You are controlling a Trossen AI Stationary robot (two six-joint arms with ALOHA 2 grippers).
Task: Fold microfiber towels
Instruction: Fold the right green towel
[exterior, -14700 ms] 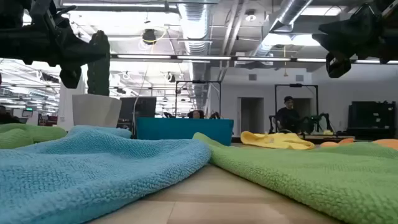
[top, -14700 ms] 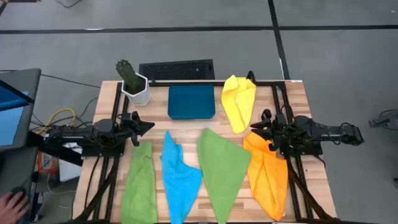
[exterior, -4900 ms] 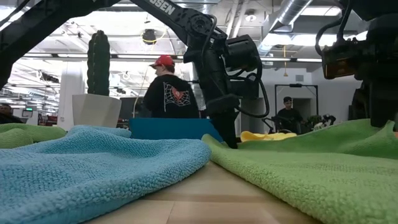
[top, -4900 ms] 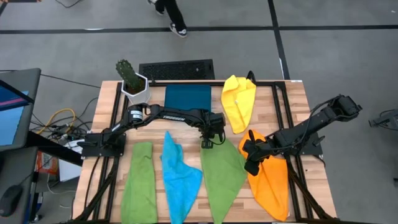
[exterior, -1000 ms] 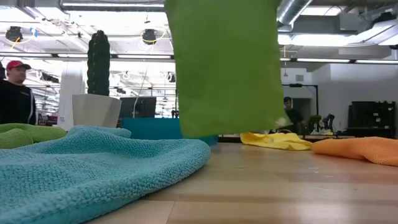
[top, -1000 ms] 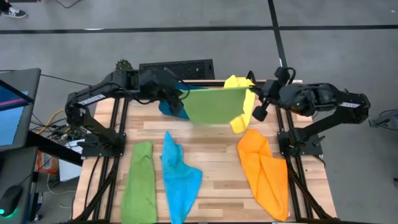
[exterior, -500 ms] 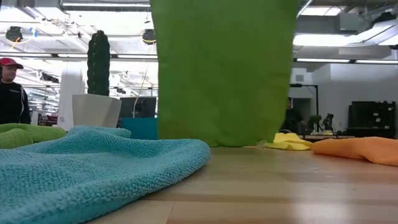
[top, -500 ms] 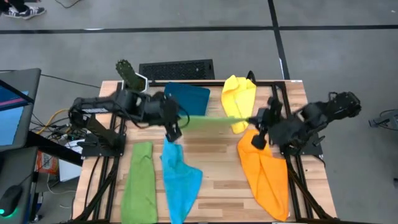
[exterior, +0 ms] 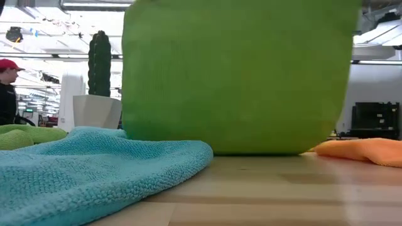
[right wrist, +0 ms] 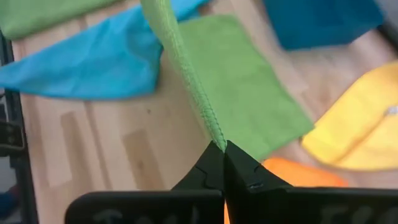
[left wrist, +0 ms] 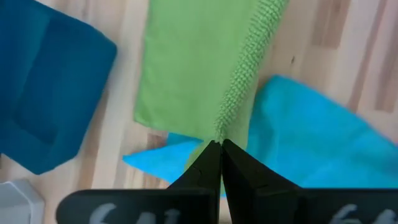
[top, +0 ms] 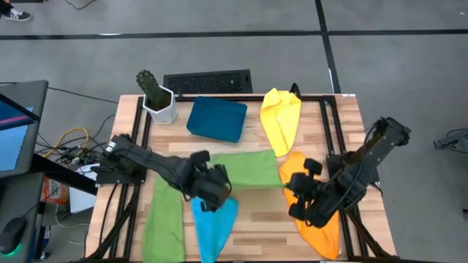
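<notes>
A green microfiber towel (top: 246,169) is stretched between my two grippers above the middle of the table. It fills the low view as a hanging sheet (exterior: 235,75), and its far part lies flat on the wood. My left gripper (top: 213,191) is shut at the towel's left end, above the sky-blue towel (top: 216,226). At the right end my right gripper (top: 295,191) is shut, above the orange towel (top: 324,232). A second green towel (top: 164,219) lies near left and a yellow one (top: 281,117) far right. My left gripper pinches the green towel's left upper corner (left wrist: 219,132) between its two shut fingers, slanting down from the left. The held edge (left wrist: 245,68) runs taut toward the other gripper. The towel hangs below it, its lower part on the table. My right gripper pinches the green towel's right upper corner (right wrist: 215,138) between its two shut fingers, slanting down from the right. The raised edge (right wrist: 177,56) runs off taut from the fingers. The towel's lower part (right wrist: 239,87) lies flat on the wood.
A dark teal tray (top: 216,120) sits askew at the far middle, next to a potted cactus (top: 156,97) at the far left. A keyboard (top: 208,80) lies beyond the far edge. A person (exterior: 7,88) stands in the room behind.
Both grippers have moved toward the near edge, carrying the green towel between them. The towel, which hung clear over the far side of the table, now has its lower end on the wood and trails flat behind the raised edge.
</notes>
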